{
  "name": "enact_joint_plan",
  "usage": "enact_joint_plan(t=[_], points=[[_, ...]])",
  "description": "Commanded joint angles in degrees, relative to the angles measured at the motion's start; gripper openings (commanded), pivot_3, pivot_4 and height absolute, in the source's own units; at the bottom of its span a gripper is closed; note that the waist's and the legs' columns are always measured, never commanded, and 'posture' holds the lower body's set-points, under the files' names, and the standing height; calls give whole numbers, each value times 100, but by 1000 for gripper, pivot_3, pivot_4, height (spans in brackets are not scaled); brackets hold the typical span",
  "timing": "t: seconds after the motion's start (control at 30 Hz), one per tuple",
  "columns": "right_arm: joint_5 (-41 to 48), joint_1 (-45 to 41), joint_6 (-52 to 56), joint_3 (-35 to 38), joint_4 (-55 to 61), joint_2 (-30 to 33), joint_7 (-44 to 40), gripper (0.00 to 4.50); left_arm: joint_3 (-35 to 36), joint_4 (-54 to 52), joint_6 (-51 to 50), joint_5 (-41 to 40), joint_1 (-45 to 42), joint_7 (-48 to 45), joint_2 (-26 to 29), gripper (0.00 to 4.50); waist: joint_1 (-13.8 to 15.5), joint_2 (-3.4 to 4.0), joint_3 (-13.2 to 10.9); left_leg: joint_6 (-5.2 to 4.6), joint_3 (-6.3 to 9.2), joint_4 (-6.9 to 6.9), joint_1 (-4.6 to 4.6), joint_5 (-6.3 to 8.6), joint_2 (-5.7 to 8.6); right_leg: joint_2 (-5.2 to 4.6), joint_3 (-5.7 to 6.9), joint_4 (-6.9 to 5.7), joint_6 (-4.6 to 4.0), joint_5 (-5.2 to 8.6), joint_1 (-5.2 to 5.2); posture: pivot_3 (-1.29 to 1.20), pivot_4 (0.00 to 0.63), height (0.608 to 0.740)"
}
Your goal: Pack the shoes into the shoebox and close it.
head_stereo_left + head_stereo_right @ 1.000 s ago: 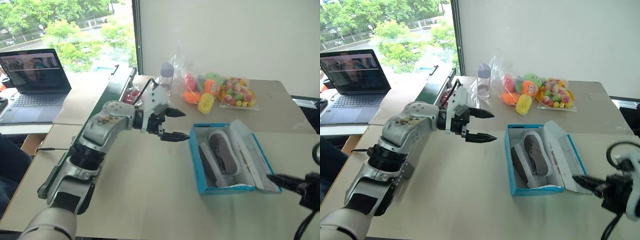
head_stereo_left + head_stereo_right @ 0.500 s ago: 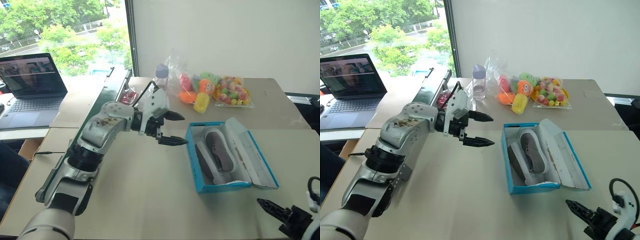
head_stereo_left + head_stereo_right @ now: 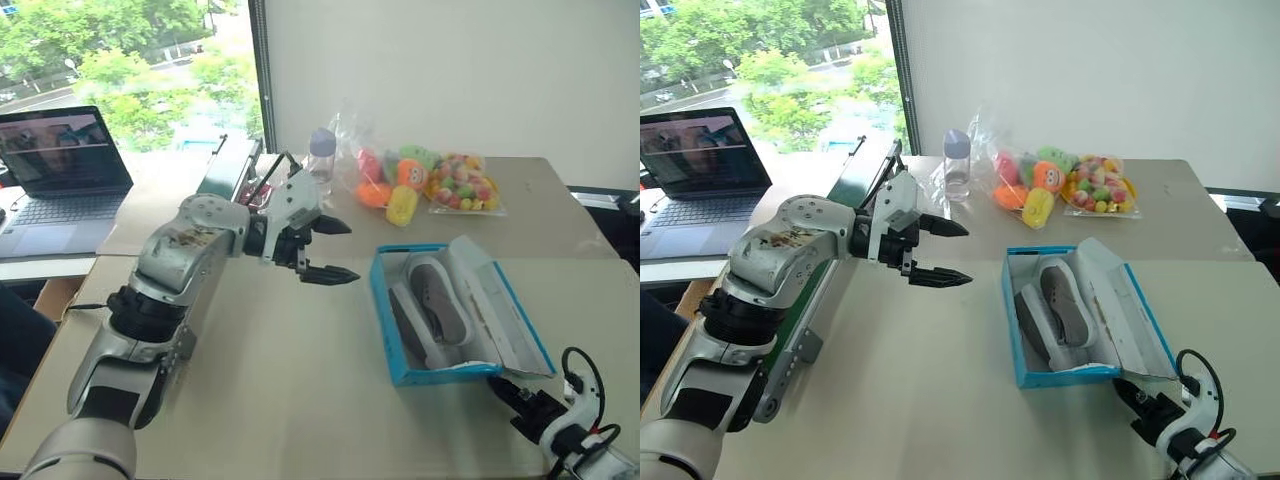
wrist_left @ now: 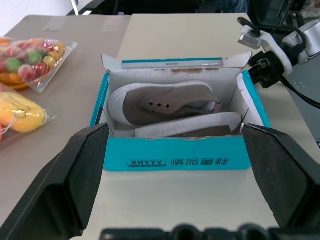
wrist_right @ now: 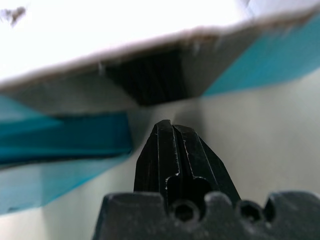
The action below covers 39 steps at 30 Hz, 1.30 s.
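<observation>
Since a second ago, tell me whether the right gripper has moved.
Yes. The right gripper has dropped low and come in under the open lid at the near corner of the shoebox; earlier it sat out beside that lid's corner.

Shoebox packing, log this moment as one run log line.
shoes: both in shoebox | lid: open, leaning outward | left tool: open, hovering beside box | right tool: shut, tip under lid edge

The left gripper (image 3: 331,249) is hovering with its fingers spread wide, its arm reaching across and pointing rightward. The right gripper (image 5: 176,141) is sitting low with its fingers pressed together, empty.
</observation>
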State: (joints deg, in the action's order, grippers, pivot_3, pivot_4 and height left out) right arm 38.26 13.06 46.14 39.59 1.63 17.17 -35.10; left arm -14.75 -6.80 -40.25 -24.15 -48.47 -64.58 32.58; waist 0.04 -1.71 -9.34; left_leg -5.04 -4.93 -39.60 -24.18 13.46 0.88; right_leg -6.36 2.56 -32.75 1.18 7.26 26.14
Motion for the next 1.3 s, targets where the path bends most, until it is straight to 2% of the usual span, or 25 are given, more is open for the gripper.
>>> enact_joint_plan(t=[0.03,0.13,0.3,0.4,0.53,0.63,0.83,0.93,1.1,1.2,1.3], points=[[38,-324,-977,346,-747,-111,57,92,122,-224,-32,-39,-170,-5,58,4500,-26,-5,3,-1,0,0,-1,0,-2,2,-1,13,1,0,-4,0,150,740],[154,-485,-1362,460,-1007,-27,11,92,178,-193,-34,-67,-220,-14,72,4500,-43,-2,4,-12,-7,1,-10,5,-5,1,-8,58,15,-9,-9,0,150,740],[502,-665,-1584,629,-938,99,44,92,437,-133,-132,-252,-359,54,51,4500,-24,0,3,-21,-11,10,-11,11,14,-14,-23,47,30,-22,2,0,150,740],[800,-713,-1561,783,-666,242,115,92,546,-147,-206,-332,-393,31,103,4500,-4,38,-4,-20,-13,26,-10,10,23,-16,-27,31,24,-27,15,0,150,740],[1735,-810,-890,1078,-245,663,265,92,822,-214,-549,-681,-521,53,124,4500,-2,74,-12,-17,-17,34,2,5,18,-7,-32,-7,13,-14,24,0,150,740],[2527,-822,-300,1227,214,1049,435,92,866,-234,-635,-768,-584,31,175,4500,-2,74,-13,-40,-16,34,12,-18,15,-2,-32,-27,10,-7,20,0,150,740],[3798,-740,401,1339,786,1633,713,92,771,-224,-547,-709,-557,-25,244,4500,13,73,-14,-5,-17,34,37,-2,17,0,-33,-27,10,-7,-5,0,150,740],[4362,-697,770,1067,1322,1969,756,92,761,-225,-541,-702,-559,-7,219,4500,22,73,-14,-7,-22,33,35,-3,21,-2,-37,-25,10,-7,-3,0,150,740],[4554,-719,1078,391,2009,2568,632,92,698,-234,-457,-584,-501,4,277,4500,32,68,-17,-39,-22,34,33,-19,17,3,-36,-24,11,-6,0,0,150,740],[4419,-1109,1092,63,1898,2994,588,92,681,-242,-424,-536,-458,8,308,4500,54,65,-19,-38,-24,33,33,-19,19,1,-37,-23,11,-6,-1,0,150,740],[3845,-1801,981,-479,1461,3443,451,92,721,-363,-484,-562,-381,64,324,4500,51,61,-21,-35,-34,29,31,-17,21,-4,-40,-19,12,-6,1,0,150,740]])
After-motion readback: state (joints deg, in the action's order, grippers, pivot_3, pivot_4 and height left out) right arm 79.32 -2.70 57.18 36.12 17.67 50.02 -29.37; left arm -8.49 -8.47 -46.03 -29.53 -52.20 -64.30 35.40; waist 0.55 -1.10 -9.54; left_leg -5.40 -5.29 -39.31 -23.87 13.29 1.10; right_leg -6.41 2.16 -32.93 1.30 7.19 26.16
